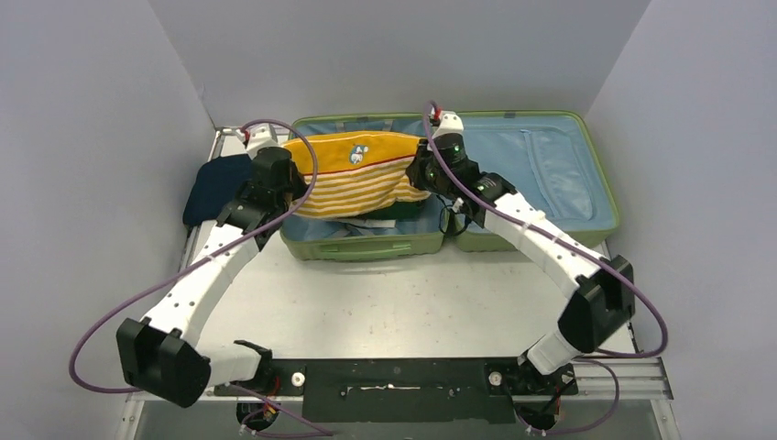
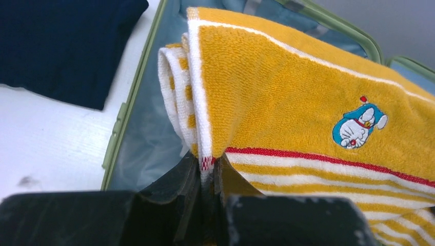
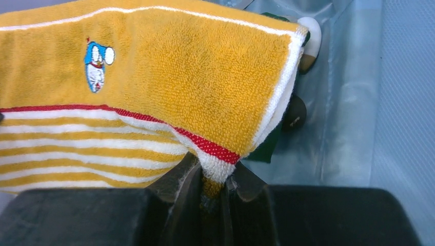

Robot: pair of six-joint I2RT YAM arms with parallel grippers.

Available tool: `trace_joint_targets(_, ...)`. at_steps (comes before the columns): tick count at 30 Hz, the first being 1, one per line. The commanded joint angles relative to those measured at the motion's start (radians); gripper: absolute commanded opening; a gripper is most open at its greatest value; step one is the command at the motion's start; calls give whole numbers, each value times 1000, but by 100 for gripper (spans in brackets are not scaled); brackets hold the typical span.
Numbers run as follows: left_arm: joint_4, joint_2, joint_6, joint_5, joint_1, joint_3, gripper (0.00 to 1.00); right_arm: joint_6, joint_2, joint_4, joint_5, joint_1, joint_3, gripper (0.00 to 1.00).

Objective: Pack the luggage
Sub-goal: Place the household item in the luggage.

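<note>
I am looking down at a pale table (image 1: pixel 394 312) with the two arms reaching away from me. At its far side lies the luggage (image 1: pixel 366 248), a light-green hard-shell suitcase, opened flat so that both blue-lined halves face up.

A yellow towel (image 1: pixel 357 174) with white stripes, a red band and a small cartoon badge is stretched between the arms above the left half. I judge I am partway through packing: the towel is being carried in but is not yet laid down. The next move calls for lowering both arms together, keeping the cloth level so it settles inside the green rim and does not drape over the front wall, then letting go on both sides.

A folded navy cloth (image 1: pixel 215 188) rests on the table just beside the suitcase's left edge, outside it, and likely waits its turn.

The left gripper (image 2: pixel 206 166) is pinched tight on the towel's left edge, its jaws nearly together with the hem between them. The right gripper (image 3: pixel 213 179) is clamped the same way on the right edge.

Inside the left half, beneath the towel, I can see a dark green item (image 3: pixel 269 148), a small white-and-brown object (image 3: pixel 310 38) and a dark round one (image 3: pixel 293 114); I cannot tell what they are. The right half shows its blue lining and a pocket.
</note>
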Motion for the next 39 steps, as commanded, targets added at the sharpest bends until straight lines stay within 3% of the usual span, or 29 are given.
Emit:
trace_joint_targets(1,291,74,36,86,99,-7,0,-48,95,192,-86,-78,89,0)
trace_joint_targets(17,439,498,21,238,146,164,0,-65,462,172,-205,-203,330,0)
trace_joint_targets(26,421,552,43,208,173,193,0,-39,512,153,-229,-209,308,0)
trace_joint_targets(39,154,536,65,227,175,367,0,77,478,0,-296,-206,411,0)
